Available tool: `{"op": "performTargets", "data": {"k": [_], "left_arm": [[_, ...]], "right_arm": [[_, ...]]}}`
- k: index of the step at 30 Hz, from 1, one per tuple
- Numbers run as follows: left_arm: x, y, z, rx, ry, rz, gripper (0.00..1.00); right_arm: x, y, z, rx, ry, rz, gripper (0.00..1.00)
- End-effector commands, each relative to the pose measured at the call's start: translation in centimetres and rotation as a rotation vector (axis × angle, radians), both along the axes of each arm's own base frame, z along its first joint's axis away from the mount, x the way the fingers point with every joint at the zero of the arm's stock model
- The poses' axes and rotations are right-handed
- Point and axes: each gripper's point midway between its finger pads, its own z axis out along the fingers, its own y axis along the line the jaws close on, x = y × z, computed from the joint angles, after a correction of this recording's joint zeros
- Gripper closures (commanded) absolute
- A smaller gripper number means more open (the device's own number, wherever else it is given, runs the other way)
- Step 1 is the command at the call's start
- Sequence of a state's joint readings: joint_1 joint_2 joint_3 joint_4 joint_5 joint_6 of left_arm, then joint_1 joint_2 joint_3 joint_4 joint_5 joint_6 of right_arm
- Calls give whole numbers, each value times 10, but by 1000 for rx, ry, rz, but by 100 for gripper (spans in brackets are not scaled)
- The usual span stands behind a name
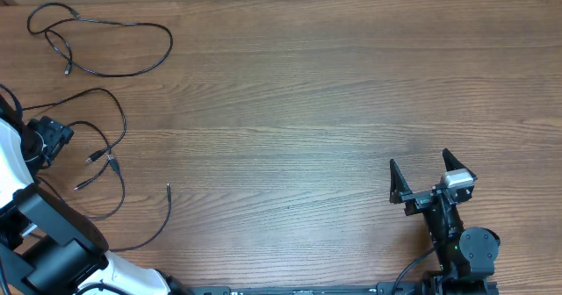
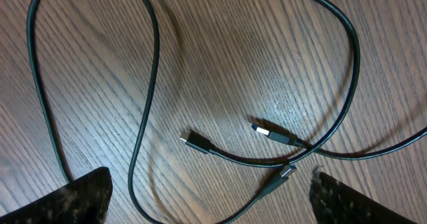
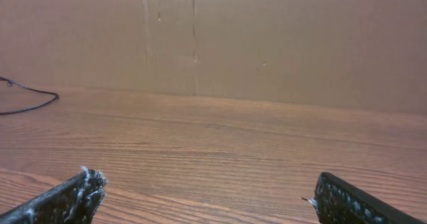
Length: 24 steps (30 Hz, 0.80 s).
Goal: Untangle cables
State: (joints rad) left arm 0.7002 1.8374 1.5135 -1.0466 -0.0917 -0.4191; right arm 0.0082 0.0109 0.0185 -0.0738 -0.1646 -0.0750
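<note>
Wood tabletop [image 1: 307, 111]: thin black cables [image 1: 111, 161] lie loose at 9 to 10 o'clock. The left wrist view shows three plug ends [image 2: 270, 131] close together. Fingers spread apart on left tool [image 2: 210, 197] and right tool [image 1: 420, 163].

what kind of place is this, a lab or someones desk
Probably a lab test bench, not a home desk: a left arm and right gripper at a wood-grain table, a plain brown board behind it, loose cables laid out.
</note>
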Motion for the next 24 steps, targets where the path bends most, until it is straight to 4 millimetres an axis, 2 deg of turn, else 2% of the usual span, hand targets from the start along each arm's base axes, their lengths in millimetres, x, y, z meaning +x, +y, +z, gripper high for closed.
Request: {"op": "performTargets", "data": {"k": [1,24], "left_arm": [[-3,3,-4,11,19,20,6],[-7,11,-2,56,40,30,5]], "right_arm": [[0,0,-2,-2,-3,-4,0],[0,0,-2,-2,-3,-4,0]]}}
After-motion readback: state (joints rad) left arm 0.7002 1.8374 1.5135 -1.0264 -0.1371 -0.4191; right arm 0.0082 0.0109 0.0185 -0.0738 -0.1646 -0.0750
